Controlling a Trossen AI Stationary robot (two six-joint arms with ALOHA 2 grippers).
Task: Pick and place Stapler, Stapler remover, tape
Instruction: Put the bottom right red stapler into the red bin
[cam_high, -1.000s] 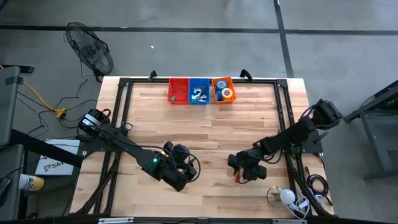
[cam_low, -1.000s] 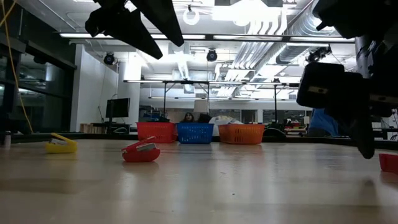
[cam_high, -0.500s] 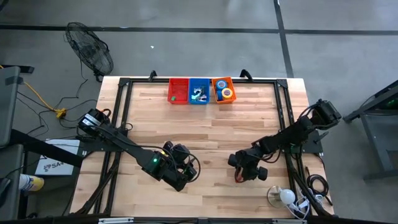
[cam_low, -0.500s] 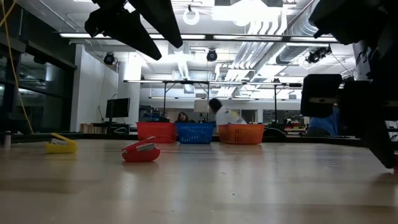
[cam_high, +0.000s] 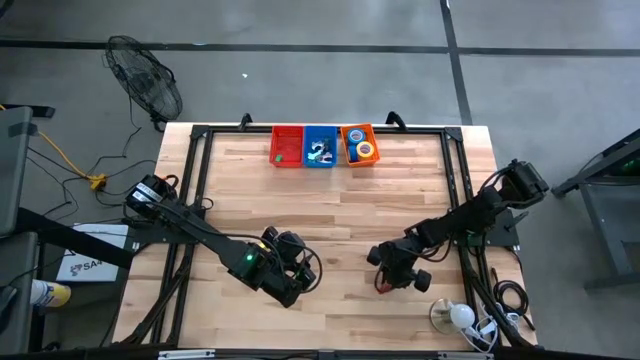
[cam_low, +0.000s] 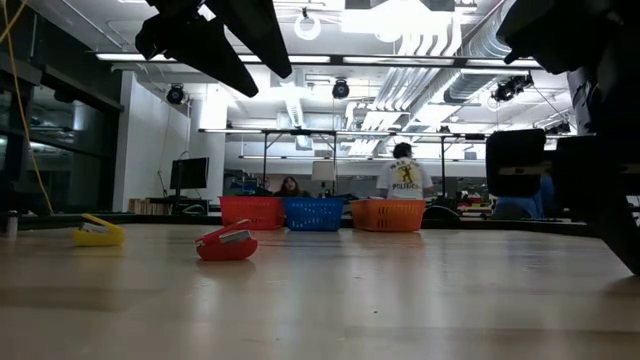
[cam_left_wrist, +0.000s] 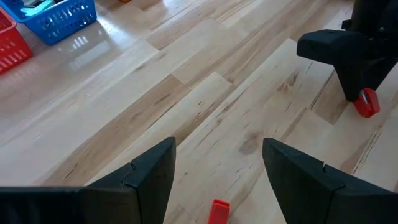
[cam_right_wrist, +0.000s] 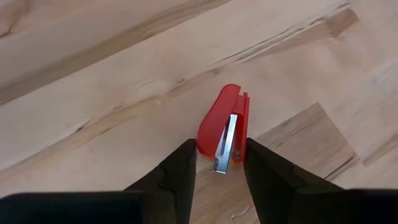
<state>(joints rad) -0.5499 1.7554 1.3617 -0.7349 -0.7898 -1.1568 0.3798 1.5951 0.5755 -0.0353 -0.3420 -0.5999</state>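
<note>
- Change since the earlier frames: in the high view the right gripper (cam_high: 384, 281) has shifted a little lower over the red stapler (cam_high: 381, 288) near the table's front right. In the low view the small red piece once visible at the right edge is now hidden behind that arm, and a person (cam_low: 404, 178) has walked across the room behind the baskets. The left arm has not moved.
- High view: the left gripper (cam_high: 303, 272) hangs above the wooden table (cam_high: 330, 200) at front centre-left. Three baskets stand side by side at the far edge: red basket (cam_high: 287, 146), blue basket (cam_high: 319, 146), orange basket (cam_high: 359, 144). Tape rolls (cam_high: 362, 148) lie in the orange basket, and pale items sit in the blue one, too small to identify.
- Low view: a red stapler-like item (cam_low: 227, 243) and a yellow one (cam_low: 98, 231) rest on the table at left, apart from each other. The right arm fills the right edge; its fingers are not visible here.
- Left wrist view: the left gripper (cam_left_wrist: 217, 174) stands wide apart with nothing between its fingers. A small red item (cam_left_wrist: 219, 211) lies on the wood just below. The other arm stands farther off, with the red stapler (cam_left_wrist: 367, 102) at its tip.
- Right wrist view: the right gripper (cam_right_wrist: 221, 163) is narrowed around the rear end of the red stapler (cam_right_wrist: 225, 127), a finger close against each side; the stapler lies flat on the table. Whether the fingers actually press it cannot be told.
</note>
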